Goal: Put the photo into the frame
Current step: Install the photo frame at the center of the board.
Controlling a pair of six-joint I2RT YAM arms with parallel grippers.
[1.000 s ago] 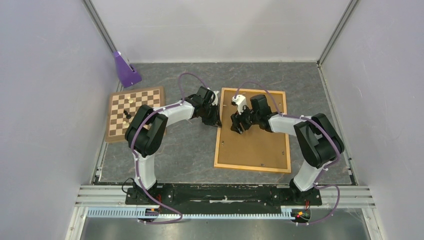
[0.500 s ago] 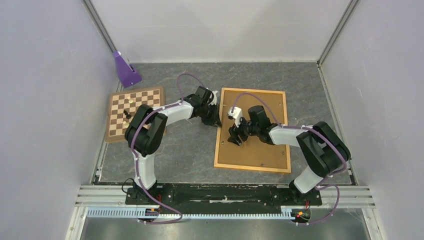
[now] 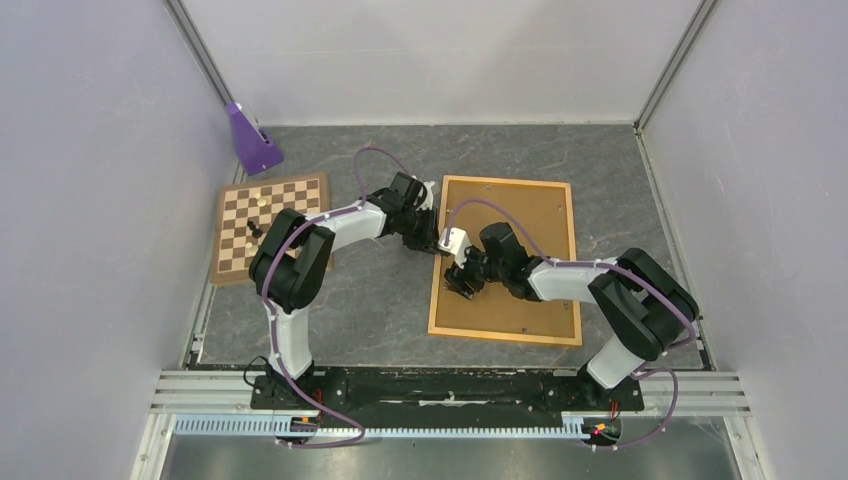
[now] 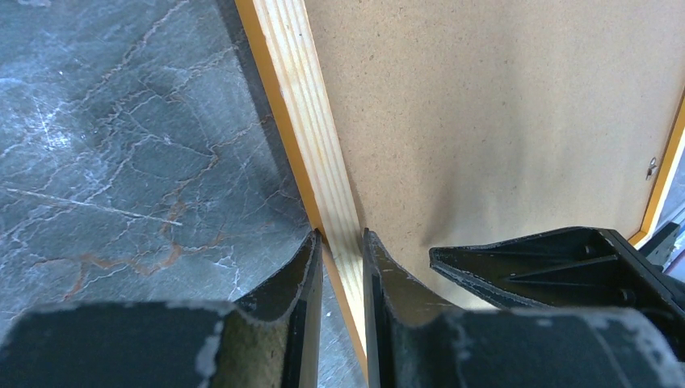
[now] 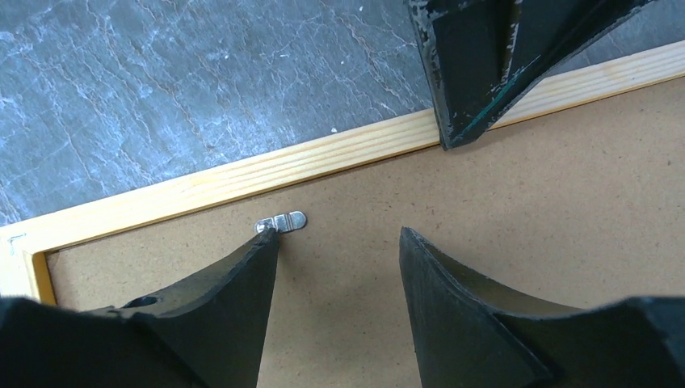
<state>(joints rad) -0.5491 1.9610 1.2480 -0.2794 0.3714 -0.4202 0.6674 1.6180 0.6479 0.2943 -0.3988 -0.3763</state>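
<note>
Wooden frame point(image 4: 311, 97) rail clamped in left claw point(image 4: 341, 237), right claw point(image 5: 339, 242) apart at a clip point(image 5: 281, 221), chessboard point(image 3: 270, 225) nearby

Rail of the thin light-orange wooden picture frame point(image 4: 323, 121) is showing bare straight grain, matt; outer edge is looking orange-coated. Its brown fibreboard back point(image 4: 501, 105) is reading matt, finely speckled. The small silver metal clip point(image 5: 281, 221) is glinting. The grey marbled table point(image 4: 121, 145) is looking smooth, slight sheen. The black plastic left end effector point(image 5: 338, 234) is showing scuffed, whitened edges.
</note>
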